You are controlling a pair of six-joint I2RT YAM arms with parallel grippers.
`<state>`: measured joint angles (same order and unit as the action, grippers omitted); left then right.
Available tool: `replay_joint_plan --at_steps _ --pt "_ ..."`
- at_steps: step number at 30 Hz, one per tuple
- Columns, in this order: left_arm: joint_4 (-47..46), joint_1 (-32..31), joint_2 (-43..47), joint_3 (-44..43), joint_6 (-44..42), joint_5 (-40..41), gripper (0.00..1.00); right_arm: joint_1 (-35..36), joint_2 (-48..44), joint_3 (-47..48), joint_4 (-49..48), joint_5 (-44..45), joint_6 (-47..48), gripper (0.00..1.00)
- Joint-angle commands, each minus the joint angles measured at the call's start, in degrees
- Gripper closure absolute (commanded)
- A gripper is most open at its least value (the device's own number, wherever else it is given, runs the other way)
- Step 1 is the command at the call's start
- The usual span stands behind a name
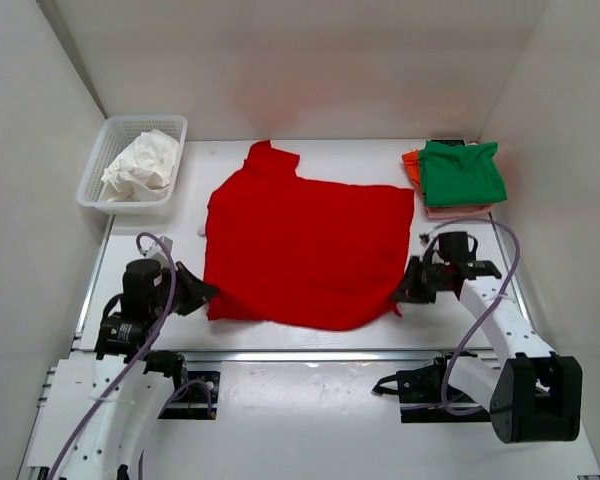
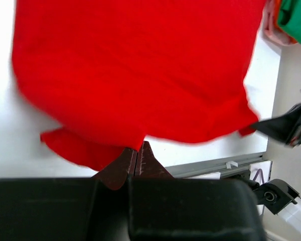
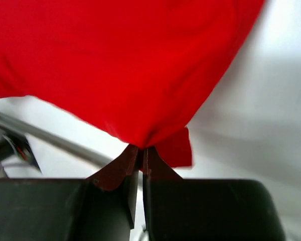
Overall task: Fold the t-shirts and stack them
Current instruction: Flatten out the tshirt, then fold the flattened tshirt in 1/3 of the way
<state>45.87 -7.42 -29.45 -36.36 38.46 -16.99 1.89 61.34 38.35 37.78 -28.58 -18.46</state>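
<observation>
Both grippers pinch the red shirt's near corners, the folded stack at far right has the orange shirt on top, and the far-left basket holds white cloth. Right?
Not quite: the top view shows the green shirt on top, the orange shirt beneath it. The rest holds: left gripper and right gripper pinch the red shirt; the basket holds white cloth.

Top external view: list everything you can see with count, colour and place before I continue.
red t-shirt: one, bright red, spread across the table centre
green t-shirt: one, folded, top of the far-right stack
orange t-shirt: one, folded, under the green
pale pink t-shirt: one, folded, edge showing beneath
basket: one, white, far left
white cloth: one, crumpled in the basket
table: one, white
left gripper: shut on the red shirt's near-left corner
right gripper: shut on its near-right corner
</observation>
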Motion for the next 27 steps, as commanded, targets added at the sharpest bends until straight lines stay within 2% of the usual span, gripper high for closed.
replay_joint_plan --at_steps 1,4,5,6,7,9,11,13,16,17,22,24,27 --pt "1.5 -0.3 2.7 2.3 2.8 2.2 1.0 -0.1 -1.7 -4.9 5.4 3.6 -0.4 1.0" --pt "1.2 -0.7 2.0 3.0 2.7 1.5 1.0 1.4 0.3 -3.5 8.4 4.9 -0.9 0.99" --pt "0.7 -0.8 1.9 3.5 2.5 1.6 1.0 2.0 1.0 -2.8 9.2 6.4 -1.1 0.9" --pt "0.6 -0.9 1.9 3.3 2.8 1.6 1.0 2.2 1.6 -2.5 10.1 7.2 -0.6 0.77" --pt "0.6 -0.7 2.1 3.2 2.7 1.4 1.0 2.2 1.8 -1.9 10.6 8.5 -1.1 0.7" --pt "0.6 -0.9 1.7 3.1 2.6 1.5 1.0 2.9 0.4 -1.3 11.3 11.5 -3.0 0.46" --pt "1.0 -1.1 1.9 3.1 2.3 1.4 1.0 4.8 -1.5 -0.4 12.7 16.5 -3.9 0.41" --pt "1.0 -1.3 1.8 3.5 2.3 1.4 1.0 5.1 -2.5 -0.5 13.8 17.0 -4.6 0.33" --pt "0.5 -1.2 1.9 4.0 2.2 1.2 1.0 8.2 -3.9 -0.9 15.5 16.9 -7.0 0.27" --pt "0.5 -1.0 1.8 4.1 2.4 0.5 1.0 9.3 -4.4 -1.4 15.7 16.5 -8.1 0.21" --pt "0.4 -1.5 1.6 3.8 2.7 0.2 1.0 14.8 -5.9 -5.8 14.6 17.1 -13.8 0.18" --pt "0.6 -1.3 1.6 3.1 2.6 0.4 1.0 20.1 -7.5 -7.6 15.4 18.5 -17.9 0.18" --pt "0.5 -1.3 1.2 3.1 2.5 0.4 1.0 23.9 -9.1 -9.4 15.9 19.6 -21.8 0.18"
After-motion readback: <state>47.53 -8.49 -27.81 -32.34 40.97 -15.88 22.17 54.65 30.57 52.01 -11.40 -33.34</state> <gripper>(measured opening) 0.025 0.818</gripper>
